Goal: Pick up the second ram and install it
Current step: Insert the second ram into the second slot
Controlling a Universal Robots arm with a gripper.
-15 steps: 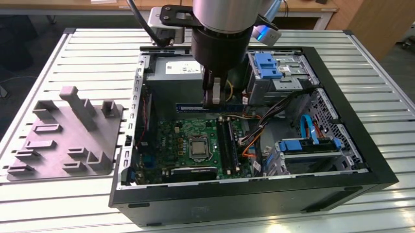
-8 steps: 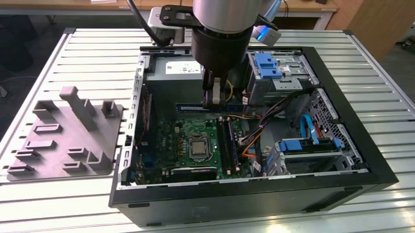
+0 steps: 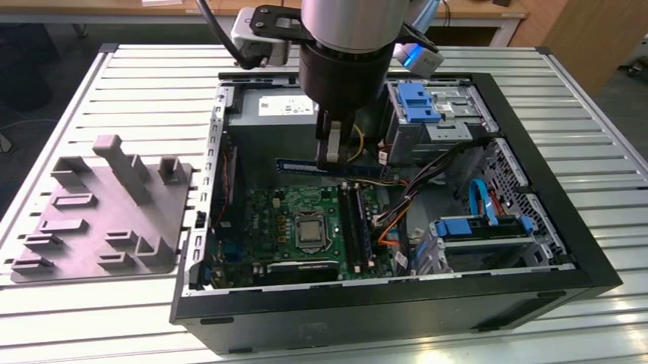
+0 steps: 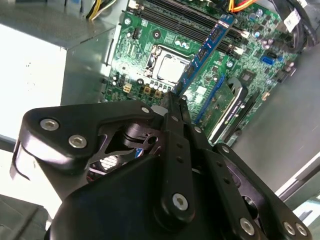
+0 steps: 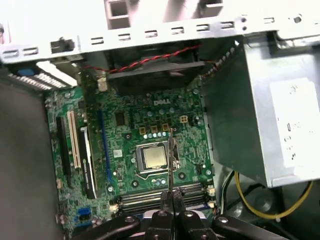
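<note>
- Pincer (image 3: 332,155) is pinching memory stick (image 3: 299,164) at approx mid-length, holding it over rear edge of board (image 3: 273,206).
- Stick's long axis is running crosswise to slots (image 3: 354,216), which are lying just below.

Black pincer (image 4: 173,100) links, silver screws (image 4: 180,201), silver-and-black cylindrical arm (image 3: 344,45), black cable (image 3: 215,32)

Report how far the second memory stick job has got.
Done: the memory stick is picked up, and the gripper is shut on it. In hand: it hangs above the green motherboard inside the open computer case. Left: the stick is not yet seated in the black slots.
</note>
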